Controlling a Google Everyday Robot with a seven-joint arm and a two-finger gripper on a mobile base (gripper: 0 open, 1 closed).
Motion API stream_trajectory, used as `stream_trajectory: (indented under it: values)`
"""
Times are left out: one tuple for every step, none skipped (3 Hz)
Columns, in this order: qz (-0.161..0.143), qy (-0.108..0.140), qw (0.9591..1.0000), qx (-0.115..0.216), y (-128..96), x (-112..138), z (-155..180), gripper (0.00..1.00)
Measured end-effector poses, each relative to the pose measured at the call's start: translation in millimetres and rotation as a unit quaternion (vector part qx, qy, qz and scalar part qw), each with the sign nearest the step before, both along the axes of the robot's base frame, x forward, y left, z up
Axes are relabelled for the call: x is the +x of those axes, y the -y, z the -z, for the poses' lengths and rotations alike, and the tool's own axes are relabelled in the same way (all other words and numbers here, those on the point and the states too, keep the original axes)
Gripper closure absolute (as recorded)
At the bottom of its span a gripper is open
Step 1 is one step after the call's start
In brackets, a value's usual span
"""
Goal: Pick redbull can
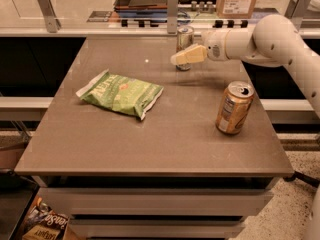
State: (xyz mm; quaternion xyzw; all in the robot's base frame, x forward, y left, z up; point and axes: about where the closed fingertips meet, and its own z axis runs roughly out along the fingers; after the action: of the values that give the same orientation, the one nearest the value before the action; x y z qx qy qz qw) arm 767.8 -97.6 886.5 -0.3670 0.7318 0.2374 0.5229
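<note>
The redbull can [184, 36] stands near the far edge of the desk [150, 149], right of centre, with the tool [182, 58] across its front, clamped or apart I cannot tell, so an off-centre squeeze or nudge could topple it or shove it off that edge.

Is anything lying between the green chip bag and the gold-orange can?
No: between the chip bag and the gold-orange can the camera view shows only bare table. The gripper sits farther back, overlapping the redbull can.
</note>
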Motion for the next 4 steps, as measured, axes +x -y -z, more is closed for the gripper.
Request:
stream_trajectory:
  values:
    - [-0.009,0.007,0.9994,0.032,-10,7,6,0.18]
    - [-0.012,0.006,0.9993,0.034,-14,8,7,0.41]
    - [-0.014,0.005,0.9993,0.035,-17,8,8,0.65]
    - [-0.016,0.004,0.9992,0.035,-20,8,9,0.87]
